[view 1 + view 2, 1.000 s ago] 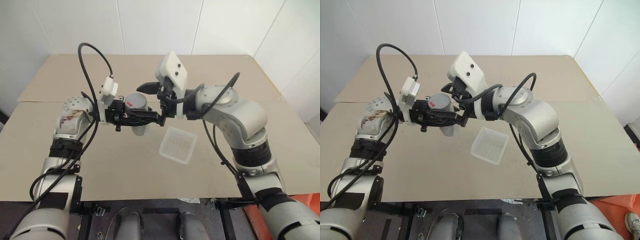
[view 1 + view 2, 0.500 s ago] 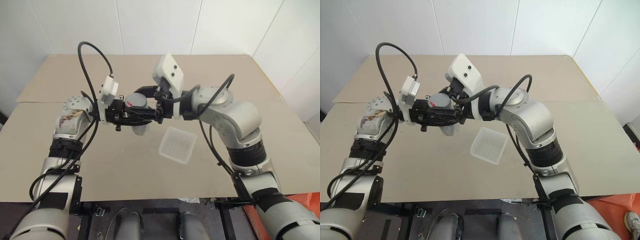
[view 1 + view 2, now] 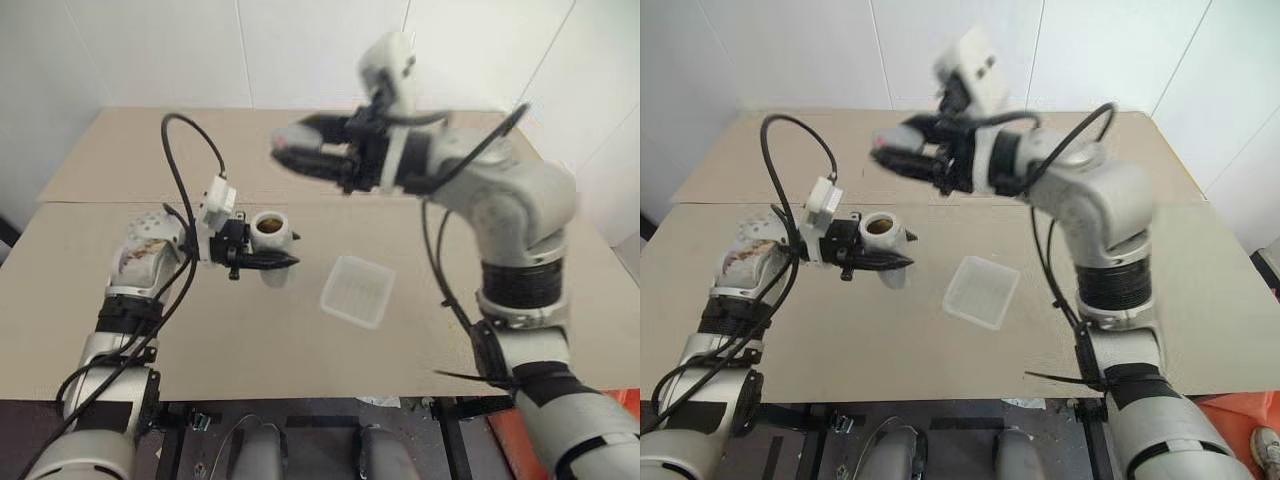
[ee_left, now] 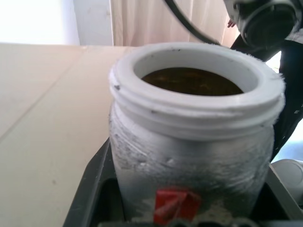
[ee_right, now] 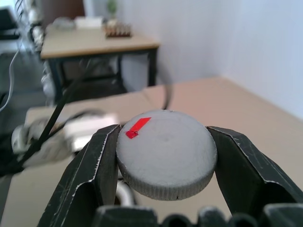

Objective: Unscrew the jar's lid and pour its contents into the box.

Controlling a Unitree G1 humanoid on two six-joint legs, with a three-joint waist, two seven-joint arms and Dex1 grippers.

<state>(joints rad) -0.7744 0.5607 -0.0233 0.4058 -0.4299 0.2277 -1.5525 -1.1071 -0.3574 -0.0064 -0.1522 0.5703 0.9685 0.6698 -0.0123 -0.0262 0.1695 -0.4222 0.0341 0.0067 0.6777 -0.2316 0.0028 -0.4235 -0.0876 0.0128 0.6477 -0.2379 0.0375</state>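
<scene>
Both end effectors are busy with one piece each. Up high, the right end effector [image 5: 165,156] has its two black fingers clamped on the rim of the lid [image 5: 165,153], one on either side; the grey cap lies flat between them, its small red mark facing up. That lid hangs in the air well above the desk [image 3: 120,320] and clear of the jar, off toward the far side.

Lower down on the robot's left, the left end effector [image 3: 272,262] is closed around the jar [image 3: 271,236], gripping its silvery body from the side. The jar stands upright in that grip, its white threaded neck bare and its mouth open to the ceiling. Down inside, the contents [image 4: 191,81] show as a brownish mass near the top; single pieces are hard to make out. A scrap of red label sits low on the jar's wall, between the fingers.

On the tan desk, the box [image 3: 357,291] rests by itself, a shallow translucent tray with a ribbed floor. It lies near the jar, toward the robot's right of it, apart from both end effectors.
</scene>
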